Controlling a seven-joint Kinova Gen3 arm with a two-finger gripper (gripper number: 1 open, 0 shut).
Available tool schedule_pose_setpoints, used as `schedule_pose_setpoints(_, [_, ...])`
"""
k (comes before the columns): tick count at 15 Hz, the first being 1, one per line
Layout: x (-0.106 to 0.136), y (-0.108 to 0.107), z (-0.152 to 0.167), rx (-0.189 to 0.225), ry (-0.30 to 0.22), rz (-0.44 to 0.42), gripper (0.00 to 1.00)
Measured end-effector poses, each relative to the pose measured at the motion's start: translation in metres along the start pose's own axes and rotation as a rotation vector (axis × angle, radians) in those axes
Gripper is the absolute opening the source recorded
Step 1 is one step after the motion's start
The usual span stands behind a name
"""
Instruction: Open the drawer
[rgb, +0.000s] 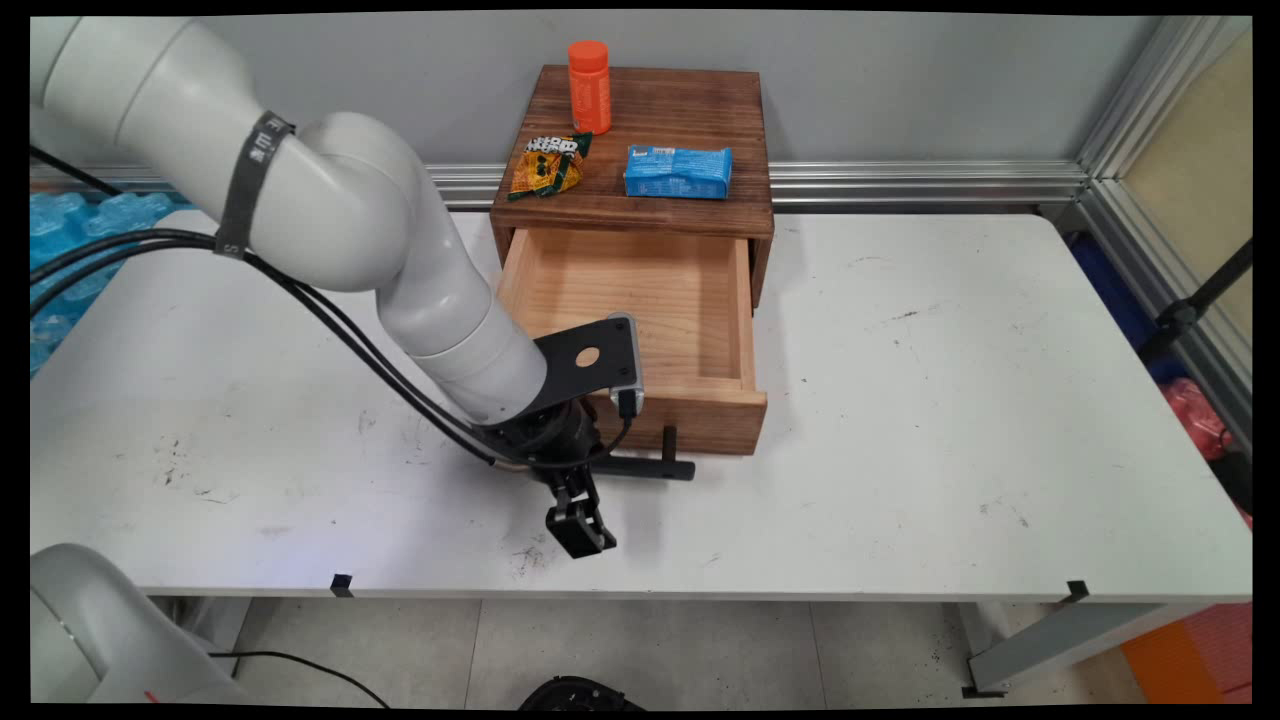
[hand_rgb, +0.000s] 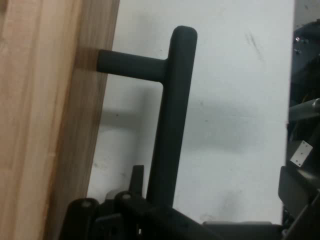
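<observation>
Hand (rgb: 580, 530) beside drawer handle (hand_rgb: 170, 120)

A white, scuffed table (rgb: 950, 420) spreads beneath the gripper (rgb: 580, 530). Beyond it, well behind the gripper, stands a plain grey wall (rgb: 900, 90) with an aluminium rail (rgb: 920, 182) along its foot. Below the near edge lies a pale tiled floor (rgb: 700, 650).

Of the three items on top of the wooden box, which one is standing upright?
The orange bottle at the back left of the top. The yellow snack packet and the blue packet both lie flat nearer the front edge.
</observation>
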Motion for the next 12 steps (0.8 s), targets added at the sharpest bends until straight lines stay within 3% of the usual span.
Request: schedule_pose_setpoints(12, [-0.002,0.025,-0.010,-0.032,-0.001,0.012,1.00])
